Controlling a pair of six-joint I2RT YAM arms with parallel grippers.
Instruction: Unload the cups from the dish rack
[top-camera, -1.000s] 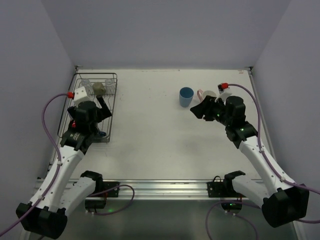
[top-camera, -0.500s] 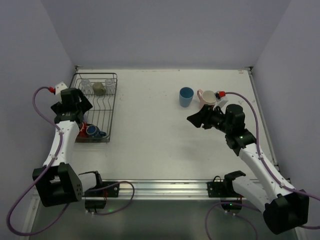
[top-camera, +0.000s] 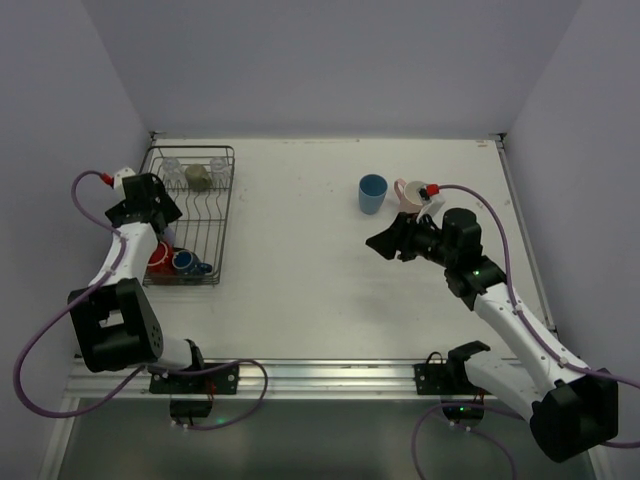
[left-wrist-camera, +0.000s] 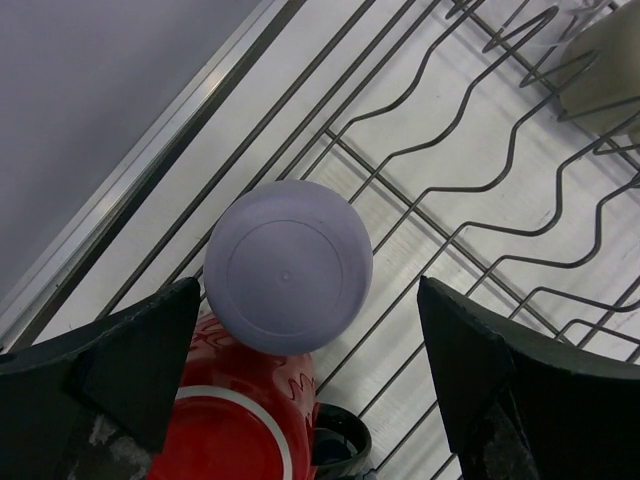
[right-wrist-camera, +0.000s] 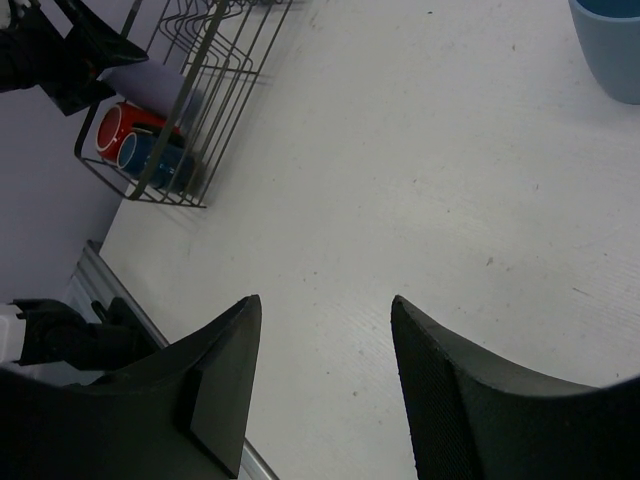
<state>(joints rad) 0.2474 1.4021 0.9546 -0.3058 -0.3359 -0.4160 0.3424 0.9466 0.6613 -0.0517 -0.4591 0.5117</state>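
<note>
Both arms extended, both pincers spread.
The left arm (top-camera: 118, 262) folds up steeply along the left side, and the left pincer (left-wrist-camera: 308, 295) slants downward with its jaws wide apart. The right arm (top-camera: 505, 305) stretches forward and inward with its wrist turned leftward; the right pincer (right-wrist-camera: 322, 305) slants downward, its jaws apart.

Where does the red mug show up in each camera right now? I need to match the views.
Top external: red ceramic mug at lower left, in the near-left corner of the dark wire dish rack.
Left wrist: bottom edge, left of centre, just under the lavender tumbler.
Right wrist: upper left, in the rack's corner.
Shared landmark: the dark blue cup right beside it.
</note>
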